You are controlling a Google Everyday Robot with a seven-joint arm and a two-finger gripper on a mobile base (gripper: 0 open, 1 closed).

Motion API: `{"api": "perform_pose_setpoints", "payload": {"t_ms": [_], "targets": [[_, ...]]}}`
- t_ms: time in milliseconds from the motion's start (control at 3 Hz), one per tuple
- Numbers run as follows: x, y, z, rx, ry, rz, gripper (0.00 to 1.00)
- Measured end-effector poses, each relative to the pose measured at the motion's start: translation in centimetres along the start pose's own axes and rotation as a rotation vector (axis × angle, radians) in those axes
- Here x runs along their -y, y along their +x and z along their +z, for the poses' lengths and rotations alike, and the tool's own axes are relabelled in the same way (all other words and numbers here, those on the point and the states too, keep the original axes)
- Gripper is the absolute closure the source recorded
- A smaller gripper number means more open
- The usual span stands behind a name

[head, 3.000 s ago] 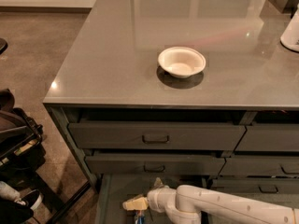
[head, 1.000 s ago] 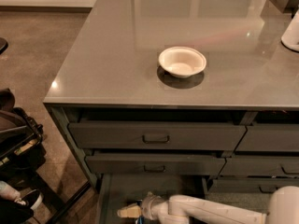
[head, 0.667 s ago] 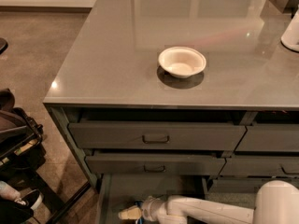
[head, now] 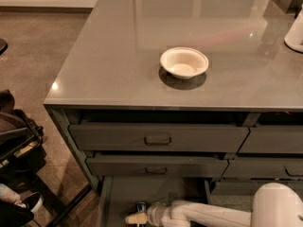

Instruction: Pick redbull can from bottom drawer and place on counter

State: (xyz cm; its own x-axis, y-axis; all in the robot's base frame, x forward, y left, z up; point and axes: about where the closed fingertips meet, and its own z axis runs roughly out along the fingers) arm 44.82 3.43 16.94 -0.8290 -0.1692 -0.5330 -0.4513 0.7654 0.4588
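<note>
Reaching for the can
The gripper [head: 135,218] is low in the open drawer [head: 124,194], right by the can [head: 141,207]. I cannot tell if it holds it. Next it must grip, then lift to the counter [head: 118,56].

Glossy smooth counter [head: 118,56]; smooth pale plastic-looking hand [head: 131,218] in matt bottom drawer [head: 124,193]
</note>
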Motion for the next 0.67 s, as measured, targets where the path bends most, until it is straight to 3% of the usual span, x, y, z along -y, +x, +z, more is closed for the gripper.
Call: {"api": "perform_pose_setpoints", "payload": {"t_ms": [667], "targets": [[0.48,1.58,1.43,0.048,0.046,0.095,0.0]]}}
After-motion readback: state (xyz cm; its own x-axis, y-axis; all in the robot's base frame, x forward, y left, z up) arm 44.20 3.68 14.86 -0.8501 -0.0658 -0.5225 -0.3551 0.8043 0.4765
